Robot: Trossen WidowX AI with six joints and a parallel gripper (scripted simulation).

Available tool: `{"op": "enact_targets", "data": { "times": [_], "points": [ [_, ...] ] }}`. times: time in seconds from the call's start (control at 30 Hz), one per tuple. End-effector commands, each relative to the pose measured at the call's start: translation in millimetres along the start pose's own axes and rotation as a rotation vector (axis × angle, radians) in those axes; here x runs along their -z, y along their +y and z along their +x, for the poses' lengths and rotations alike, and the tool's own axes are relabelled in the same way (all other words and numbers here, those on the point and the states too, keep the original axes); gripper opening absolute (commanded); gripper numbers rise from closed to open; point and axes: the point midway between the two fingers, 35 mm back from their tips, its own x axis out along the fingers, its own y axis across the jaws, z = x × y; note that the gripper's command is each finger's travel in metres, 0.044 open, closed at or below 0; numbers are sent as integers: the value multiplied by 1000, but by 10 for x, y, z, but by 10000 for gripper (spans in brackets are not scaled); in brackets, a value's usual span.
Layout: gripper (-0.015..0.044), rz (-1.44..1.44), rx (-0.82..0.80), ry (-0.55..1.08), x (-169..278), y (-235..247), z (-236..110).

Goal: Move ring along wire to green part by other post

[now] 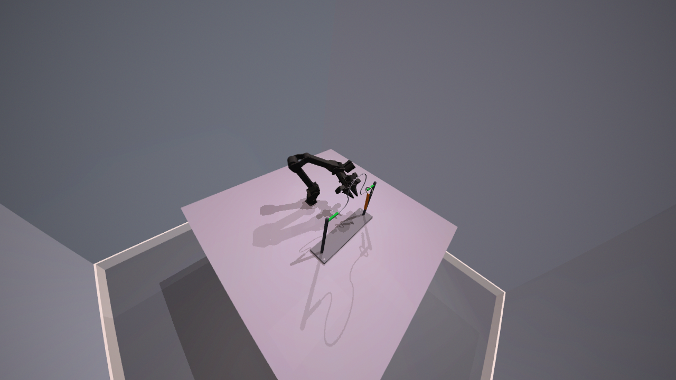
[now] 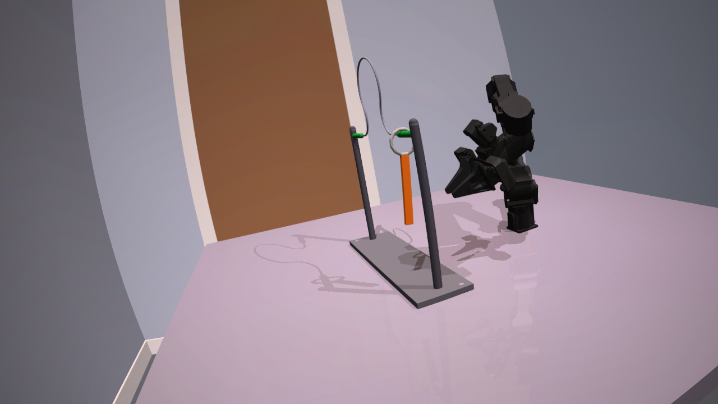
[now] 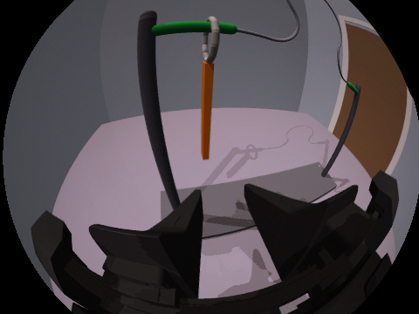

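Note:
The pale ring (image 2: 401, 153) (image 3: 211, 41) hangs on the green part (image 2: 404, 133) (image 3: 181, 28) of the wire beside one dark post (image 2: 426, 211) (image 3: 154, 117). Its orange handle (image 2: 406, 191) (image 3: 206, 111) (image 1: 367, 200) hangs straight down, free of the fingers. My gripper (image 2: 449, 191) (image 3: 223, 192) (image 1: 351, 191) is open and empty. It sits back from the handle, on the arm's side of the stand, with a clear gap to it. The thin grey wire (image 2: 368, 65) (image 3: 291, 12) loops up and over to the other green part (image 2: 357, 134) (image 3: 351, 86) (image 1: 333, 216) at the second post (image 2: 363, 191) (image 1: 324, 238).
Both posts stand on a grey base plate (image 2: 451, 291) (image 1: 330, 250) (image 3: 303, 180) on the lilac table. The arm's base (image 2: 519, 216) (image 1: 311, 194) stands behind the stand. A brown panel (image 2: 261, 110) is on the wall beyond the table's edge.

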Motion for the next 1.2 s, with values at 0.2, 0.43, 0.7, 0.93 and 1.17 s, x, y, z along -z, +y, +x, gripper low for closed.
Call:
{"op": "enact_targets", "data": {
  "times": [0.2, 0.43, 0.7, 0.93, 1.17],
  "points": [
    [160, 10, 1, -6, -24, -4, -24],
    [160, 10, 1, -6, -24, -4, -24],
    [239, 5, -1, 3, -5, 9, -142],
    [423, 1, -6, -12, -35, -17, -442],
    [440, 1, -6, -12, -35, -17, -442]
  ]
}}
